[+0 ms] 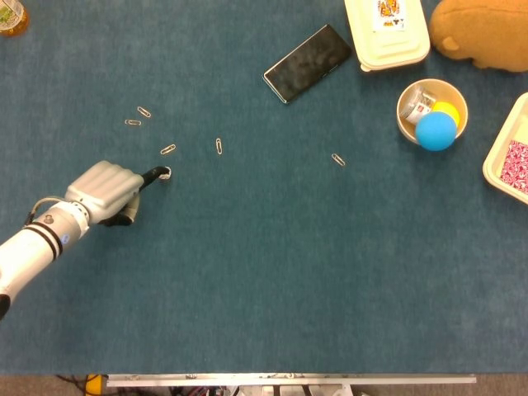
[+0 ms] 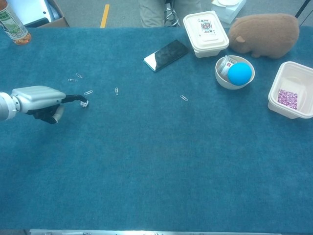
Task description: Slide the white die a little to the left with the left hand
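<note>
Left hand (image 1: 103, 191) low over the blue table (image 1: 272, 272), mostly curled, one dark finger (image 2: 72, 98) stretched out, gripping nothing. Fingertip touching the white die (image 1: 165, 173) (tiny here), just below a paperclip (image 1: 168, 149).

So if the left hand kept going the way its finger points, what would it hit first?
The die, already at the fingertip of the left hand. Beyond it, the line looks free of the paperclips, though depth is unclear.

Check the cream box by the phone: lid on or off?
On. The lid sits flat over the cream box, a playing card on top.
</note>
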Controlling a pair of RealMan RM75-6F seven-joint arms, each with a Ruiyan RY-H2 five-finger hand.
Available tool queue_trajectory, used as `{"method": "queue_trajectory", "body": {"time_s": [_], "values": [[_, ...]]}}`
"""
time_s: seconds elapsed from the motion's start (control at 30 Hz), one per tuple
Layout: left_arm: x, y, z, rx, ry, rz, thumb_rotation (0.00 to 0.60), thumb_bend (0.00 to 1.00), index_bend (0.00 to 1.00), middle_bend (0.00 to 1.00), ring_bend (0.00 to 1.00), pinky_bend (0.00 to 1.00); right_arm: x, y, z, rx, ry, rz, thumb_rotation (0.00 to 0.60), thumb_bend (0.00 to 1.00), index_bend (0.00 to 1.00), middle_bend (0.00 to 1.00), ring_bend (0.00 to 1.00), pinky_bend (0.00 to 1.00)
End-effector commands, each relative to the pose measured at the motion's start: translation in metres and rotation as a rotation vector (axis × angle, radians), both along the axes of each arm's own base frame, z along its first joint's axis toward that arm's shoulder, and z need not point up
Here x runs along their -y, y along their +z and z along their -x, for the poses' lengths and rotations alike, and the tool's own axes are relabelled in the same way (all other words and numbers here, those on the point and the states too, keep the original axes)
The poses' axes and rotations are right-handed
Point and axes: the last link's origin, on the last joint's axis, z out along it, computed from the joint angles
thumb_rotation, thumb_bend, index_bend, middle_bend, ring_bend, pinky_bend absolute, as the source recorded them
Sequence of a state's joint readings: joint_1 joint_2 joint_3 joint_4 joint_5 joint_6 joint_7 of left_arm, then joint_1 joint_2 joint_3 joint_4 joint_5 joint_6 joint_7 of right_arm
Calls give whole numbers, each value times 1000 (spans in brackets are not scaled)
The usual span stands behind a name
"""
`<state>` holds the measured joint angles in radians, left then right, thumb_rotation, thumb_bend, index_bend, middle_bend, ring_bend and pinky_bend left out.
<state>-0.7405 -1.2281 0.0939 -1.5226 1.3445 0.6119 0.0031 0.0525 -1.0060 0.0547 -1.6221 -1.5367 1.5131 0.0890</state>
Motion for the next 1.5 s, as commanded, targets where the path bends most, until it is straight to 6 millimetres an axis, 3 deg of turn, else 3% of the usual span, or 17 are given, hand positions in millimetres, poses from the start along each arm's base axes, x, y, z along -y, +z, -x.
{"method": "queue_trajectory", "body": {"time_s": [0.03,0.47,0.53,0.6,0.77,0.87,1.03,1.2,1.5], "values": [[1,5,4,-11,6,-5,520,897,38,1000,1000,1000,0,0,-1,0,2,-1,600,83,297,306,164,250],[-4,41,-7,85,-15,-148,509,897,38,994,976,993,0,0,-1,1,-1,3,600,82,296,306,163,250],[-4,52,-8,127,-11,-216,462,896,36,953,914,951,0,1,1,0,-7,7,600,83,296,306,163,250],[-2,63,-5,156,5,-275,400,893,30,855,803,856,0,1,2,-1,-12,13,600,83,297,306,163,250],[11,87,6,195,40,-422,326,861,28,599,516,651,-1,4,5,-4,-29,36,600,83,297,306,163,250],[19,96,12,209,60,-502,285,791,28,485,391,502,-1,5,6,-8,-35,45,600,83,296,306,164,250],[46,119,32,207,113,-673,249,594,28,331,234,294,1,8,7,-24,-33,82,600,83,297,306,164,250],[68,135,44,199,151,-781,247,556,28,258,163,142,2,8,9,-43,-34,107,600,83,297,306,163,250],[98,152,56,185,195,-906,289,555,30,237,152,129,2,8,8,-38,-26,127,600,83,297,295,163,250]]}}
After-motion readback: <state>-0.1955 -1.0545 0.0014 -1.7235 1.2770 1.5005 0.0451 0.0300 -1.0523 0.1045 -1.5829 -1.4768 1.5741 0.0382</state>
